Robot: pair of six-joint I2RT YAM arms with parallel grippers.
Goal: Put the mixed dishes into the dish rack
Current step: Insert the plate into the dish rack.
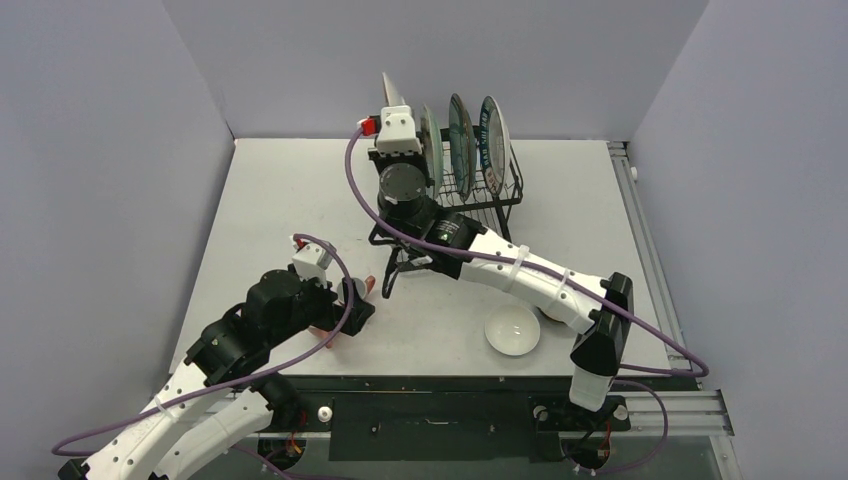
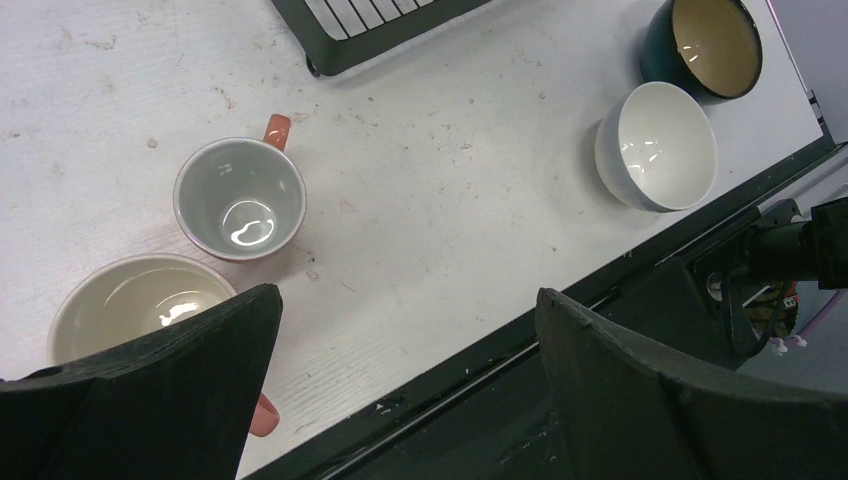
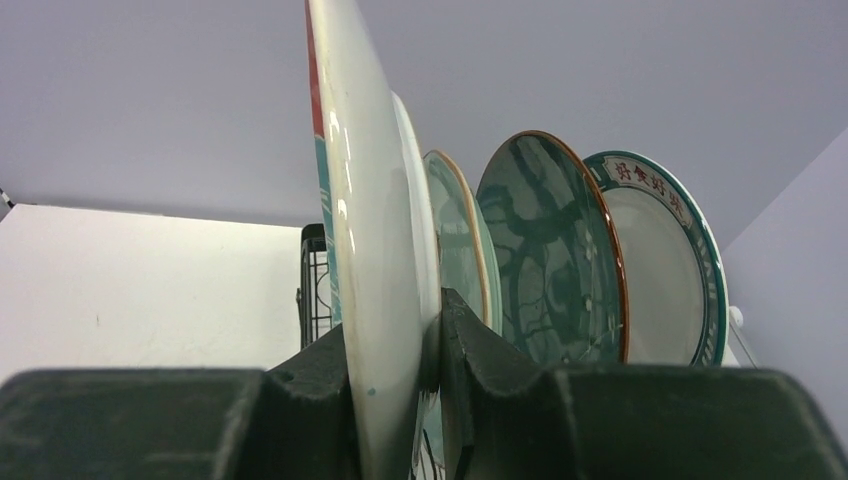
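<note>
One plate [image 3: 375, 250] clamped upright, edge-on, in right gripper [image 3: 400, 335] above 9 o'clock end of rack [image 1: 500, 190] — three plates [image 3: 545, 260] standing at its 3 o'clock, faces parallel — left gripper [image 2: 408, 295] spread wide over two mugs [image 2: 240, 200] at 7 o'clock.

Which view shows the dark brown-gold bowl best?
The left wrist view: the dark bowl stands upright near the top right corner, its brown-gold inside open to the camera, next to the white bowl. In the top external view the right arm hides nearly all of it. The right wrist view does not show it.
</note>
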